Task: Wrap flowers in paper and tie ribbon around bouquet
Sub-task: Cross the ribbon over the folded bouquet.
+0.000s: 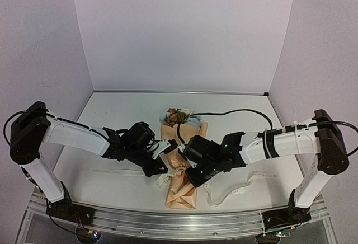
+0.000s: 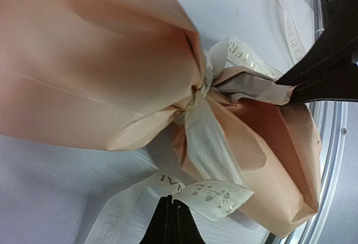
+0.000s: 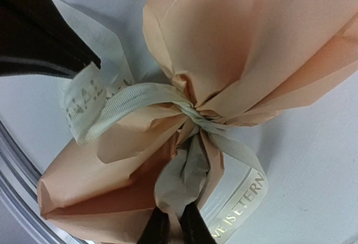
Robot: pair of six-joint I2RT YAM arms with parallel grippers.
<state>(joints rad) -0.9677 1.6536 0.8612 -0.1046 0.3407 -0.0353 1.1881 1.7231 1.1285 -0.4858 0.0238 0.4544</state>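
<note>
Item: the bouquet [image 1: 194, 130], lying flat on the white table [image 1: 123, 109] near its middle, wide end towards the back wall and stem end close to the metal rail [image 1: 184, 221] along the near edge. Container: the paper [image 1: 182, 192], cinched to a narrow waist and flaring again below it. Contents: the flowers [image 1: 178, 115], with heads showing past the far rim. Binding: the ribbon [image 2: 210, 143], knotted at the waist, with one tail trailing left across the table and the other curling right. Left gripper [image 2: 171, 202]: fingers together, pinching a lettered ribbon loop on the left of the knot. Right gripper [image 3: 174, 210]: fingers closed on a pale flap [image 3: 184, 174] coming out of the knot; whether this is ribbon or another sheet cannot be told. Both arms meet over the waist and crowd it from either side. Open room: bare table behind the flower heads and out to both side walls, crossed by a black cable [image 1: 235, 112] at back right; little room at the front.
</note>
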